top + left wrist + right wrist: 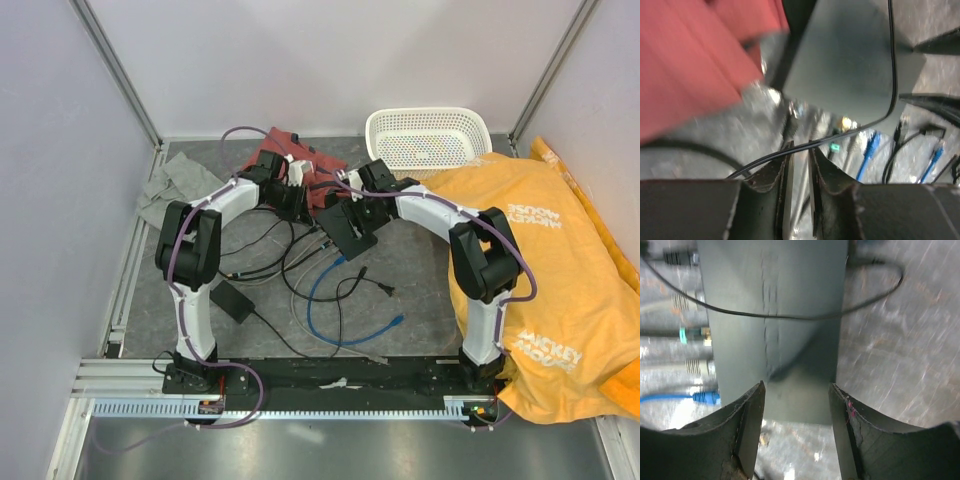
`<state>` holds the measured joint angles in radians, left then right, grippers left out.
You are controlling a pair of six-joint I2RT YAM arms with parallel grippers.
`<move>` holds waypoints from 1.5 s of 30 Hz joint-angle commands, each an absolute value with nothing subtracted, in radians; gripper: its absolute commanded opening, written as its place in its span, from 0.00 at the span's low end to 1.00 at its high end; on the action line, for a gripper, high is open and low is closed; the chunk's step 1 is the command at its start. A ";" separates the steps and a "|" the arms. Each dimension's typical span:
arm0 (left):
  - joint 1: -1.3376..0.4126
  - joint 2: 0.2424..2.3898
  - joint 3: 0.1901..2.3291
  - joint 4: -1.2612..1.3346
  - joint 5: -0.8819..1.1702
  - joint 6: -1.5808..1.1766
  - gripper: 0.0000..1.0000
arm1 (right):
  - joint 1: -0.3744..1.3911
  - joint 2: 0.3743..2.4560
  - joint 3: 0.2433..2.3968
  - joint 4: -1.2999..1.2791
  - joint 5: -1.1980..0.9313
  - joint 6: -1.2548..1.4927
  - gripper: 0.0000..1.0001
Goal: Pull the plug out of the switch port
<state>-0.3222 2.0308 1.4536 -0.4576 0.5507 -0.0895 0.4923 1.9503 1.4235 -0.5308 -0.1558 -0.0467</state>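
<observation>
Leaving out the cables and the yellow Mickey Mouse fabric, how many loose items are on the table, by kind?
Black switch: 1
Black adapter brick: 1
Red cloth: 1
Grey cloth: 1
White basket: 1
Total: 5

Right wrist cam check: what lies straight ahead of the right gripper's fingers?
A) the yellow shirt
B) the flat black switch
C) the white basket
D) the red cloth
B: in the right wrist view the flat black switch fills the space ahead of the right gripper, whose jaws stand open, and a thin black cable is draped across it.
</observation>
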 commanded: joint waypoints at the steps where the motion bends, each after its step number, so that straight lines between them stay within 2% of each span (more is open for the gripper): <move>1: -0.324 2.129 1.610 -0.439 0.545 -0.100 0.24 | 0.486 2.009 1.547 -0.534 -0.146 -0.031 0.62; 7: -0.322 2.203 1.738 -0.476 0.529 -0.087 0.24 | 0.488 2.074 1.631 -0.560 -0.153 -0.034 0.63; 11: -0.316 2.174 1.694 -0.483 0.523 -0.092 0.25 | 0.488 2.065 1.602 -0.565 -0.153 -0.031 0.64; 18: -0.316 2.178 1.648 -0.485 0.574 -0.123 0.34 | 0.488 2.030 1.514 -0.563 -0.173 -0.015 0.67; 21: -0.318 2.181 1.635 -0.483 0.626 -0.127 0.34 | 0.488 2.013 1.490 -0.565 -0.147 -0.014 0.79; 23: -0.324 2.183 1.622 -0.483 0.638 -0.127 0.35 | 0.488 2.013 1.476 -0.566 -0.149 -0.017 0.83; 25: -0.328 2.183 1.614 -0.482 0.644 -0.126 0.35 | 0.486 2.016 1.465 -0.566 -0.158 -0.020 0.83; 33: -0.347 2.155 1.572 -0.477 0.643 -0.110 0.34 | 0.502 1.974 1.395 -0.572 -0.307 -0.021 0.71; 45: -0.373 2.100 1.509 -0.469 0.598 -0.083 0.34 | 0.575 1.933 1.351 -0.601 -0.437 -0.077 0.69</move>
